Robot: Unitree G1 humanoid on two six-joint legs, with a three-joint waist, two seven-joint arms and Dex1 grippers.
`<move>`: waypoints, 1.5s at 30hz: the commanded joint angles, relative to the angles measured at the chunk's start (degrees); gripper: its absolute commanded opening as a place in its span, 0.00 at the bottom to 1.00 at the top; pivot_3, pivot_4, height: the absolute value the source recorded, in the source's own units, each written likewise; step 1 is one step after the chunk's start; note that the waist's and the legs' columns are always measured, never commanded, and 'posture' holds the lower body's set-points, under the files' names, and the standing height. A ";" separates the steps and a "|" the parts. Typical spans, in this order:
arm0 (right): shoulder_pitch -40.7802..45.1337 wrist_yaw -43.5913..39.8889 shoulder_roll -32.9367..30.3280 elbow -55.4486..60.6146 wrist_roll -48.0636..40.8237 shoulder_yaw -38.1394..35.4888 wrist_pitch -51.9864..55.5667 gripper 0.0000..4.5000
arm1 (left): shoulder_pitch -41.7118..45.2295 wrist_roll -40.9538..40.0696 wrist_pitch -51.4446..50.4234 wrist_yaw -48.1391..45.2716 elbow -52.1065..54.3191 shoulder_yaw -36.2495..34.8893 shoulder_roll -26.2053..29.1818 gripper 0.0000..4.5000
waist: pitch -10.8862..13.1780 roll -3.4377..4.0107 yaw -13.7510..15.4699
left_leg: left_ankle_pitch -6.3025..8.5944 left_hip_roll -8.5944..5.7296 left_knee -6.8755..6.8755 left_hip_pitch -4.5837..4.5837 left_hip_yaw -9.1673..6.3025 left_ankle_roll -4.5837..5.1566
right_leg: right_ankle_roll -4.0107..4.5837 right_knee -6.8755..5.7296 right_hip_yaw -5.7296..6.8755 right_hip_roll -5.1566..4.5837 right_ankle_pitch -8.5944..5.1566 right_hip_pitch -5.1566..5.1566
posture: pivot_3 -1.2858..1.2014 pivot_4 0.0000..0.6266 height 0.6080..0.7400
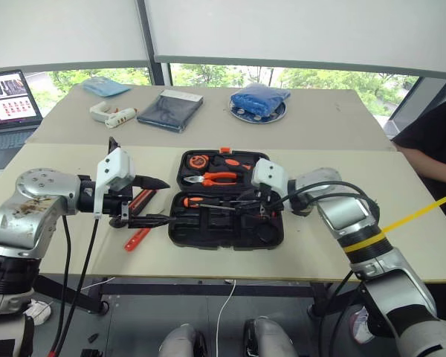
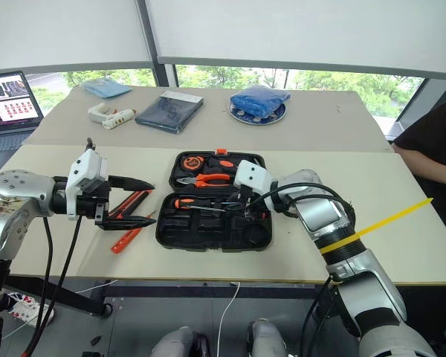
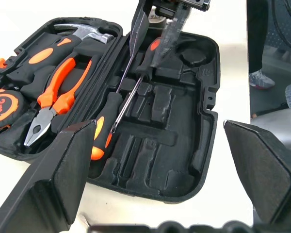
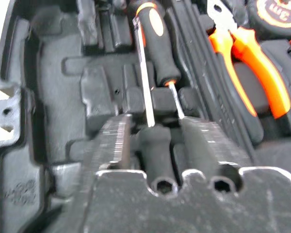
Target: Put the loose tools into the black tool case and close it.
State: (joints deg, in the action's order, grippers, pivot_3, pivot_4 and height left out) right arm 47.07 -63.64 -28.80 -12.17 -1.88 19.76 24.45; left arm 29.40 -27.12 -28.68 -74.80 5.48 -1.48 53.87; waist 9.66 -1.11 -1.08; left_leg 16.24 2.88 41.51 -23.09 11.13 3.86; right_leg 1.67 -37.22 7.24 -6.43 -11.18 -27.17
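Daylight enters through the windows [image 1: 282,74] behind my bench [image 1: 334,163] and lights the scene evenly and brightly. The pale bench top reflects it without hard glare, and the shadows under my arms are soft. The greenery outside looks slightly washed out. Inside the black tool case [image 3: 184,160] the recesses stay dark, with small shiny highlights on the plastic. My right wrist view is blurred, mostly on my right end effector [image 4: 153,141]. My left wrist view is sharp.

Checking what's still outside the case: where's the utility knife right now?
Utility knife lies on the table left of the black tool case, beside the slim orange tester screwdriver, behind the left gripper.
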 commanded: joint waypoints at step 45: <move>-11.98 7.55 -6.72 41.22 -36.11 -20.48 25.96 0.98 | -17.72 -4.88 -37.96 32.16 17.33 -11.66 4.33 1.00 | -0.17 -0.20 0.26 | 0.22 0.00 -0.74 0.24 -0.05 -0.93 | 0.57 0.11 -0.05 0.13 0.17 -0.08 | 0.52 0.24 0.84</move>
State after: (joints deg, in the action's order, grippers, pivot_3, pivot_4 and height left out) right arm 34.92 -56.72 -34.89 26.04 -35.85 1.23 50.67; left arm 8.67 -32.92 -64.40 -44.44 23.56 -15.20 57.05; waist 9.49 -1.31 -0.82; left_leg 16.45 2.90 40.77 -22.85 11.08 2.92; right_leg 2.22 -37.11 7.20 -6.27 -11.02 -27.25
